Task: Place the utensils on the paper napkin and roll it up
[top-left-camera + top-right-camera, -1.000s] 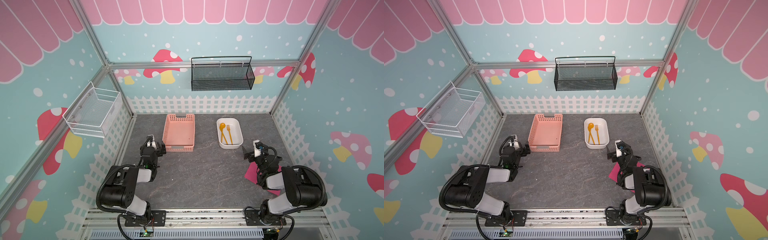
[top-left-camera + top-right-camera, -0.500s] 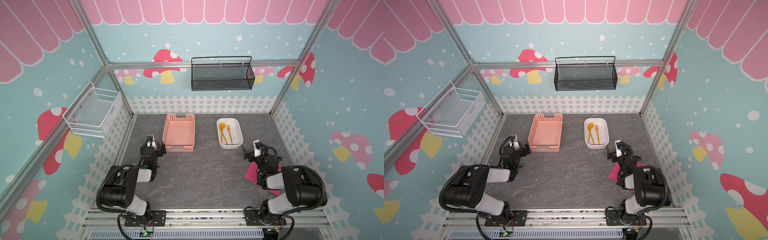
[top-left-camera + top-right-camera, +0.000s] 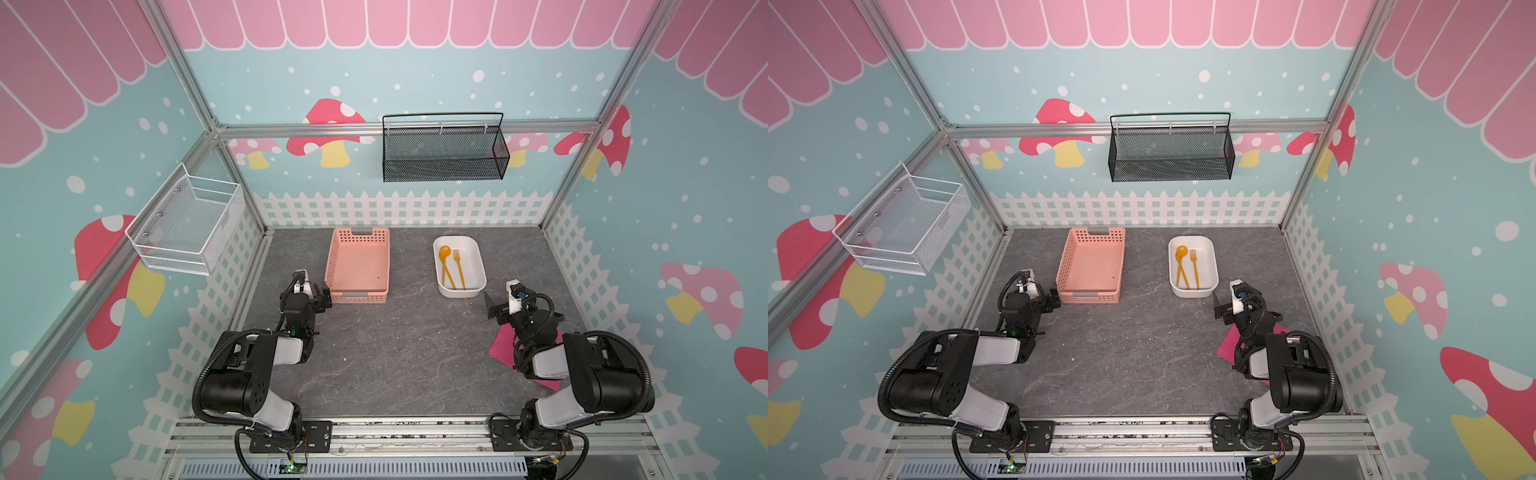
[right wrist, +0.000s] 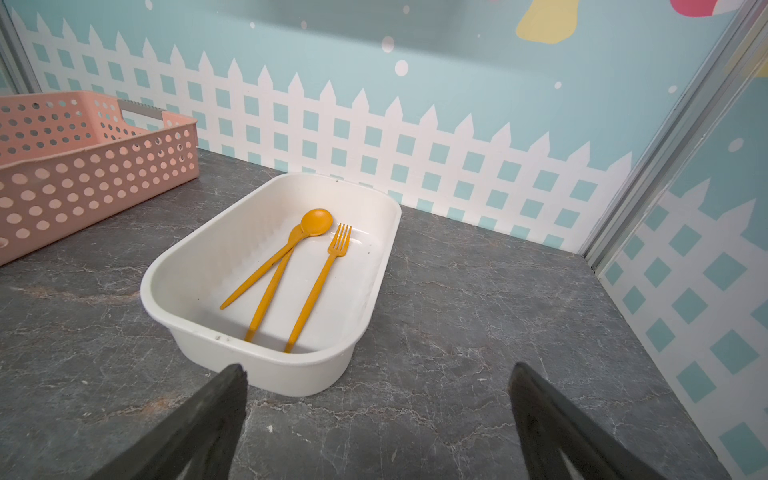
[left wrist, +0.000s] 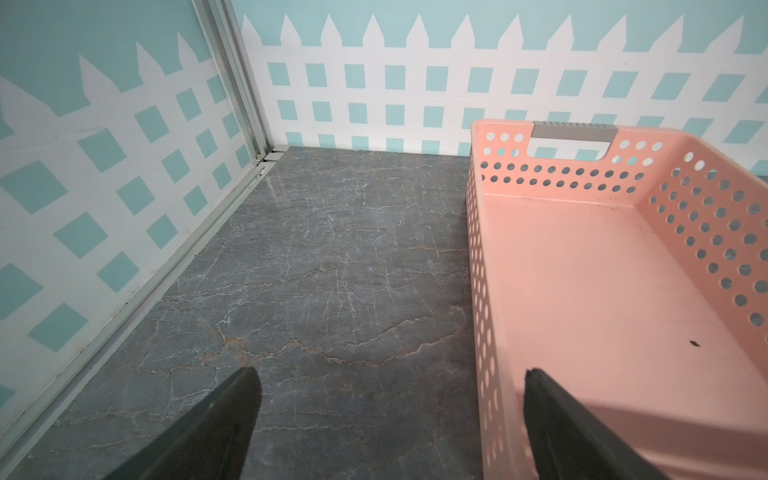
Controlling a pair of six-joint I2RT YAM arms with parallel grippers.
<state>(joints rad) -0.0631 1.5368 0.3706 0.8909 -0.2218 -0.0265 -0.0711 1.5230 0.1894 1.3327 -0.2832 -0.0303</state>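
I read the left tool (image 5: 390, 386) as spread wide and empty, at the near corner of the pink basket (image 5: 478, 257). The right tool (image 4: 376, 382) is also wide open and empty, facing the white tub (image 4: 282, 374). The utensils (image 4: 318, 286) lie inside that tub, the spoon (image 4: 318, 221) crossing the straight piece (image 4: 270, 291). The paper napkin (image 3: 503, 347) lies flat on the surface (image 3: 395, 353), partly hidden under my right arm (image 3: 598, 374).

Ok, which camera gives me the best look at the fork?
The right wrist view: the fork lies close and unobstructed in the white tub, tines and handle clear. Both top views show the fork only as a small orange sliver in the tub. The left wrist view does not show it.
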